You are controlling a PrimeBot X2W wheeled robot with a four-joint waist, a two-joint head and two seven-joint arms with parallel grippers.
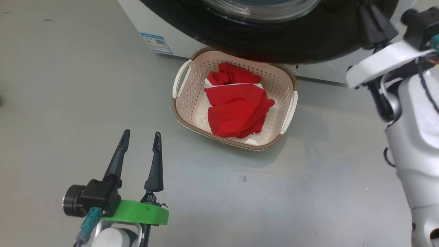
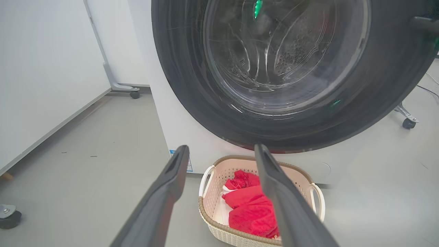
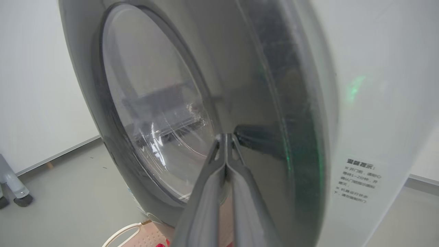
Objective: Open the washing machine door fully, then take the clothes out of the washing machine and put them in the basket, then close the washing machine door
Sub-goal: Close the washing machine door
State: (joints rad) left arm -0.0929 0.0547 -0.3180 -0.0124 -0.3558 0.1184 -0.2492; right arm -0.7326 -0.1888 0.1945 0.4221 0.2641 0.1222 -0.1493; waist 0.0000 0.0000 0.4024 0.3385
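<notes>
Head view | left gripper (image 1: 142, 133) spread apart, aimed toward basket (image 1: 192, 99) | right gripper (image 3: 225, 137) pressed together at washing machine door (image 3: 274, 85)

Dark tapered fingers (image 1: 156, 164), green wrist bracket (image 1: 140, 212), teal connector (image 1: 88, 222), white arm shell (image 1: 415, 144).

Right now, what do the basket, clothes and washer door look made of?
Basket: likely moulded plastic, cream, matte; regular punched holes, and the brown rim only imitates weave. Clothes: soft red fabric with white trim, matte; it folds and crumples. Door: clear glass or clear plastic centre, can't tell which, with reflections and the drum showing through; glossy black rim, probably plastic.
</notes>
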